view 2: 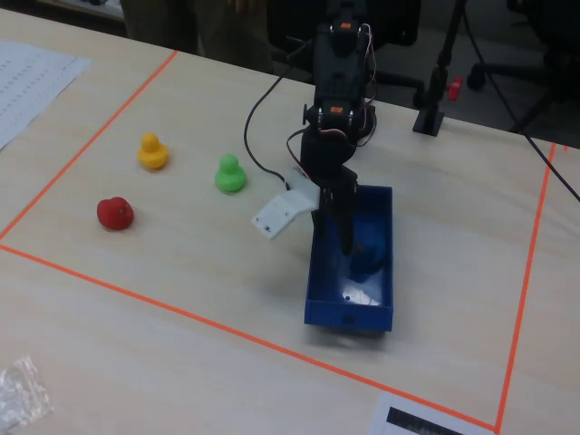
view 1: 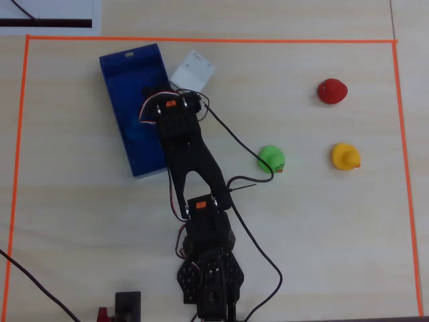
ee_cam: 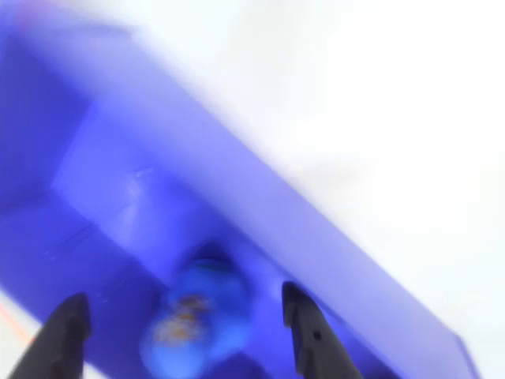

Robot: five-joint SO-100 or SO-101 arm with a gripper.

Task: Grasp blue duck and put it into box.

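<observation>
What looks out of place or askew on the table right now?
Nothing looks spilled or damaged. The blue duck lies inside the box, between the open fingers of the tool. The green duck, yellow duck and red toy sit apart on the table. The wrist view is blurred.

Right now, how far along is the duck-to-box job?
Nearly done. The blue duck sits inside the box, between the fingers of the open gripper, apparently released. Green duck, yellow duck and the red toy lie untouched. Left: lift the arm clear.
</observation>
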